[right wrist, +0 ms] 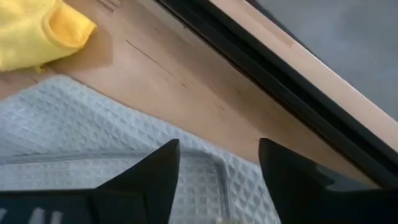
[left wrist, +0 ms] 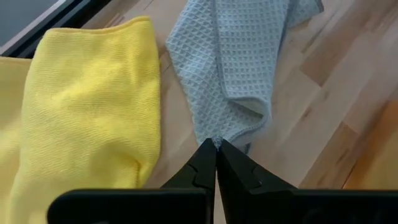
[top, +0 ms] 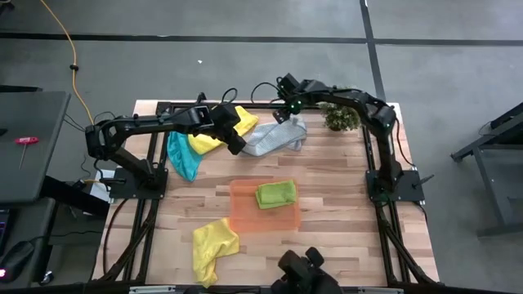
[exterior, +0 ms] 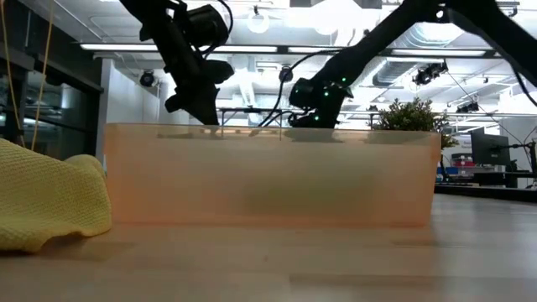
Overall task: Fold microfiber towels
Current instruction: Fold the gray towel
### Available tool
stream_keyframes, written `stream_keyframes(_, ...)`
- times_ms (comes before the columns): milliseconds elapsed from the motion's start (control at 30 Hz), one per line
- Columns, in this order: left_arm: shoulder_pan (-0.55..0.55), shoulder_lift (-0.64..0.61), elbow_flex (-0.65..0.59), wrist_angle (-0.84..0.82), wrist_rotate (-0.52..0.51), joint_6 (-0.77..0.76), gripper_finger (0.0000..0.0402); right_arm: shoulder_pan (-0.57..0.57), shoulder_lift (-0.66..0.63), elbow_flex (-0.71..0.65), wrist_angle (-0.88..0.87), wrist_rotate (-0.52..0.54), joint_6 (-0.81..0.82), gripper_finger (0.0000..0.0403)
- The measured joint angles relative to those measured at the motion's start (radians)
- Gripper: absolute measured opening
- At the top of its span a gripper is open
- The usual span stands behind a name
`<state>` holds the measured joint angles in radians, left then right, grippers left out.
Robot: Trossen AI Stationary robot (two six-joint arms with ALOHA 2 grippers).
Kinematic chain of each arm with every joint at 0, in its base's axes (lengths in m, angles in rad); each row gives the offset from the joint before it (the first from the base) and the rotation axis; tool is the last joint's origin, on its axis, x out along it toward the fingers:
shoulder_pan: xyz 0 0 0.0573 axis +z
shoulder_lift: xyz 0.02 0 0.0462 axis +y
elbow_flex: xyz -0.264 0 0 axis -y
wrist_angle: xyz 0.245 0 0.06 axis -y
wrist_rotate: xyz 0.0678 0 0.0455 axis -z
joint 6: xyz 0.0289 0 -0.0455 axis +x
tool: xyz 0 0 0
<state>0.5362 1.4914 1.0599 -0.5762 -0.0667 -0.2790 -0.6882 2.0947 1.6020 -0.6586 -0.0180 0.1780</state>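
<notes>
**Grey towel pinned at one corner, second corner not yet taken**

Your left gripper [left wrist: 216, 149] has its fingers clenched on a corner of the light grey waffle-weave microfiber towel [top: 274, 135], which lies rumpled at the far middle of the wooden desk [top: 343, 196]. That pinch looks meant to anchor one end so the cloth can be drawn flat. Your right gripper [right wrist: 217, 163] sits low over the other end of the same towel with its fingers spread apart and nothing between them yet; it seems placed to take a second corner near the desk's far edge.

Mind the neighbours. A crumpled yellow microfiber towel [top: 216, 131] lies just beside the grey one, touching or nearly so on the left gripper's side, and could get dragged along. A teal-blue microfiber towel [top: 181, 155] lies beside that. The small bushy green potted plant [top: 341, 118] stands near the right arm and crowds any sweep that way.

Nearer you, a folded lime green microfiber towel [top: 276, 193] rests inside the translucent orange bin [top: 245, 214], and a second yellow microfiber towel [top: 212, 247] lies loose, unfolded, beside the bin.
</notes>
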Motion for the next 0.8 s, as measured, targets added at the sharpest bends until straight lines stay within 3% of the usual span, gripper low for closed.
stream_keyframes(100, 0.000, 0.000, 0.000, 0.001, -0.001, -0.008, 0.0000, -0.012, 0.031, 0.036, -0.024, -0.066, -0.004, 0.0184)
stream_keyframes(233, 0.000, 0.000, 0.000, 0.001, -0.002, -0.025, 0.0000, -0.012, 0.053, 0.039, -0.031, -0.070, -0.053, 0.0165)
stream_keyframes(600, 0.000, 0.000, 0.000, 0.002, -0.006, -0.044, 0.0000, -0.012, 0.070, 0.039, -0.050, -0.058, -0.108, 0.0155)
stream_keyframes(800, 0.001, 0.000, 0.001, 0.003, -0.025, -0.043, 0.0000, -0.012, 0.070, 0.039, -0.075, -0.060, -0.108, 0.0082)
